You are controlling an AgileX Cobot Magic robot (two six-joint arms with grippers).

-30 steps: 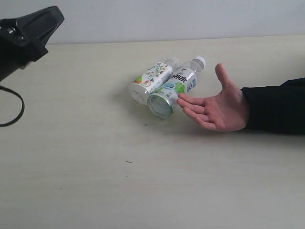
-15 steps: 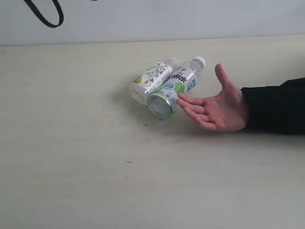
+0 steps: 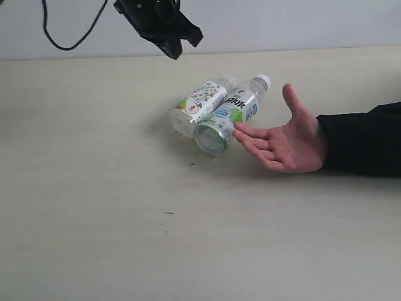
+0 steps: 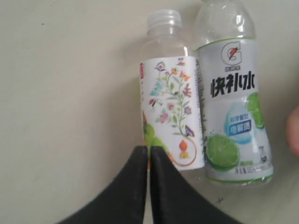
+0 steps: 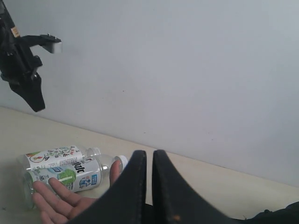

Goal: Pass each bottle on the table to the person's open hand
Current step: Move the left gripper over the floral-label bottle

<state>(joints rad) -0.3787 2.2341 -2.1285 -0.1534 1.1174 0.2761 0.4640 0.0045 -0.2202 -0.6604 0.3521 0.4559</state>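
A clear plastic floral white-labelled bottle [image 3: 200, 103] and, touching it on the right, a clear lime-and-blue-labelled bottle [image 3: 230, 114] lie on the pale cream counter [image 3: 94, 207], white caps pointing far. The second one's base lies just at the fingertips of the person's bare open hand [image 3: 285, 141], held palm-up to receive. The left arm's black fingers [image 3: 168, 37] hover high over the floral bottle, pressed together and empty, probably lining up a pick. The right arm's black fingers [image 5: 149, 158] are closed on nothing too.
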